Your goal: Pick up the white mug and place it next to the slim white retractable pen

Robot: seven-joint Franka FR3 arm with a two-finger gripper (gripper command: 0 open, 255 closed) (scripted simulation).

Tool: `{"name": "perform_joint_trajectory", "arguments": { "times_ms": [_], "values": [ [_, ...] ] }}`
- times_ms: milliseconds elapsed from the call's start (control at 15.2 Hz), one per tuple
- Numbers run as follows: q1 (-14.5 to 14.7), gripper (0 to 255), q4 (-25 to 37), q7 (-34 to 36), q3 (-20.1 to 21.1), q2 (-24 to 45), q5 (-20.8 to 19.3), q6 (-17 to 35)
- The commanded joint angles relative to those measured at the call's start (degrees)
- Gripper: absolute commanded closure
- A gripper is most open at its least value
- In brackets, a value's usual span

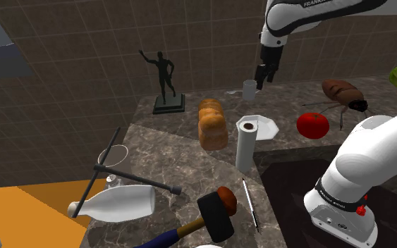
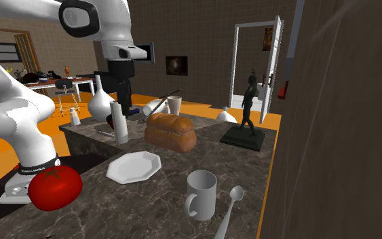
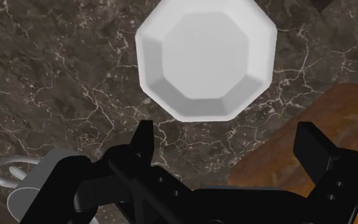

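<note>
The pincer is spread wide above the dark marble counter, gripping nothing. The white mug sits just outside one finger, and an octagonal white plate lies ahead of the tips.

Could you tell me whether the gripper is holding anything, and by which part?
Nothing is held: the gripper's fingers stand apart above the counter with nothing between them, and the white mug sits off to one side.

White mug, red tomato, brown loaf, dark white-veined counter
</note>
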Motion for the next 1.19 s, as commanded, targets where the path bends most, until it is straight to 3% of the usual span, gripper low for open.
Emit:
{"name": "perform_joint_trajectory", "arguments": {
  "times_ms": [0, 528, 1122],
  "values": [
    [-0.14, 0, 1.74, -2.50, -1.83, 4.10, -0.19, 2.75],
    [-0.39, 0, 11.59, -12.57, -7.78, 20.51, 2.72, 10.19],
    [-3.49, 0, 28.71, -24.55, -10.66, 40.86, 11.38, 13.01]
  ]
}}
